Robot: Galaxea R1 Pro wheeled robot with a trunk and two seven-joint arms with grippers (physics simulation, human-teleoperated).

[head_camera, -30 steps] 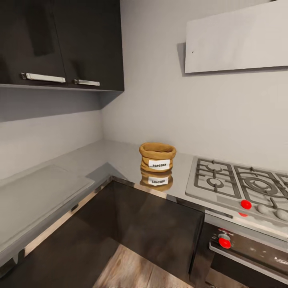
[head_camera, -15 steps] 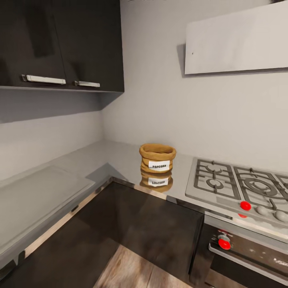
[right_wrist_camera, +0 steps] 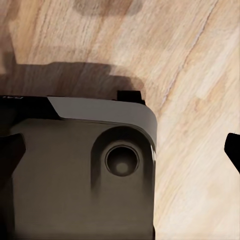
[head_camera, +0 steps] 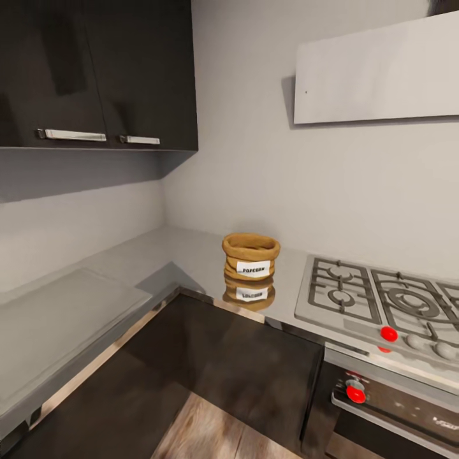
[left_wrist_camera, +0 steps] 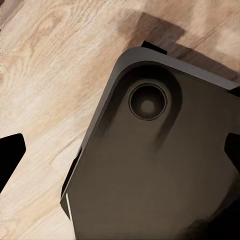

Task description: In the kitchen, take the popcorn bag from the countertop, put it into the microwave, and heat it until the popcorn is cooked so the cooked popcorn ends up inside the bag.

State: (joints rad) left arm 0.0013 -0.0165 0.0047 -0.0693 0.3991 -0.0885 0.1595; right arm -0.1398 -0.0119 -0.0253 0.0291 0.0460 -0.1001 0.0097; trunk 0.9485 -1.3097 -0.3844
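Observation:
The popcorn bag [head_camera: 250, 256], a squat tan sack with a rolled rim and a white "POPCORN" label, stands upright on the glossy grey countertop [head_camera: 185, 255] near the inner corner, its reflection below it. The popcorn inside is hidden, and the microwave is out of view. In the left wrist view my left gripper [left_wrist_camera: 120, 152] is open, its dark fingertips [left_wrist_camera: 10, 155] far apart over the robot's dark base and wood floor. My right gripper [right_wrist_camera: 122, 150] is open too, above the base and floor.
A steel gas hob [head_camera: 376, 299] with red knobs lies right of the bag, above an oven front [head_camera: 395, 408]. A flat grey range hood [head_camera: 376, 70] hangs over it. Dark upper cabinets [head_camera: 95, 70] overhang the left counter run [head_camera: 57, 319]. Dark lower cabinets [head_camera: 242, 363] meet wood floor [head_camera: 210, 433].
The whole head view has shifted slightly, so the camera moved. The bag stands where it was on the countertop.

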